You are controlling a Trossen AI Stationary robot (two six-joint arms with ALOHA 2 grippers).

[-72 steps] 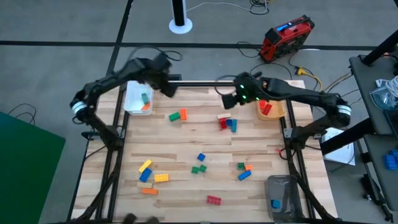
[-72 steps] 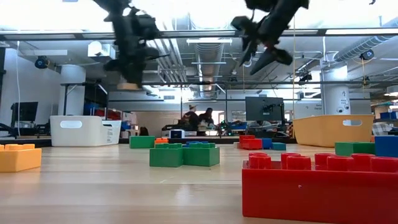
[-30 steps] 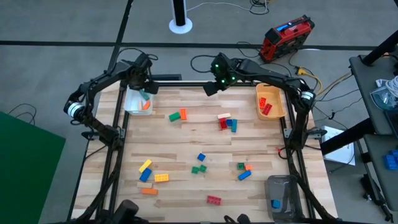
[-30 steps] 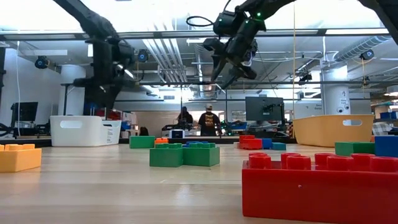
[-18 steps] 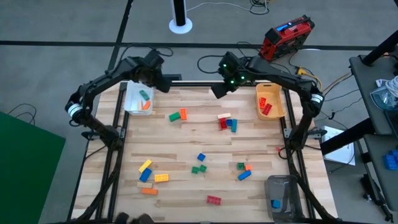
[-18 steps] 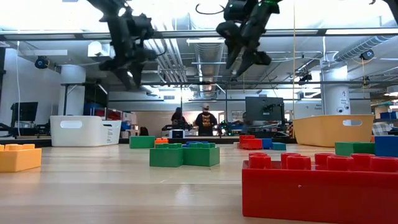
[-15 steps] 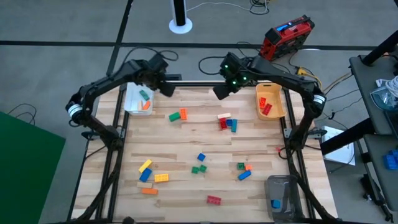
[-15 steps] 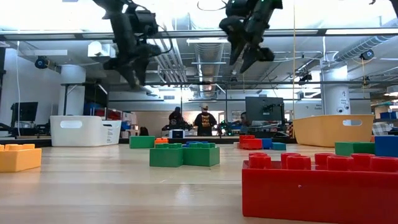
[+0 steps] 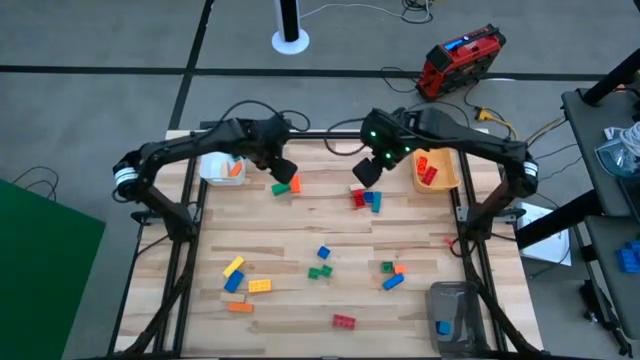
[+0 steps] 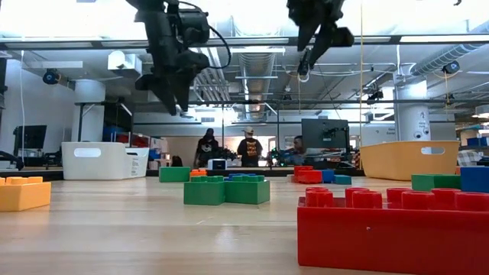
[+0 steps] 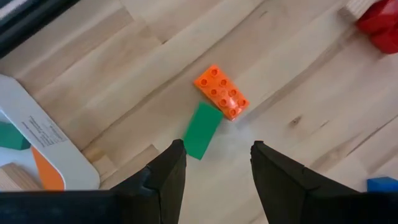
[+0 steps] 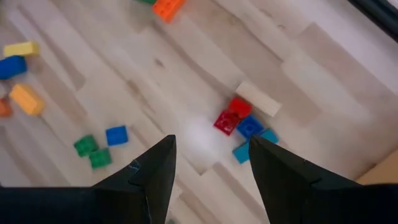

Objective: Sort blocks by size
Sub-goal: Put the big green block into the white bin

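Left wrist view: my left gripper [image 11: 214,162] hangs open and empty over the green block [image 11: 202,130] and the orange block [image 11: 221,92] touching it, with the white bin [image 9: 222,167] at about nine o'clock of them on the table. My right gripper [image 12: 208,165] is likewise spread and holding nothing, above the red, blue and beige cluster [image 12: 245,121] near the orange-yellow bin [image 9: 436,168]. I judge the sort barely begun: a few blocks lie in the bins, most still scattered toward six o'clock.
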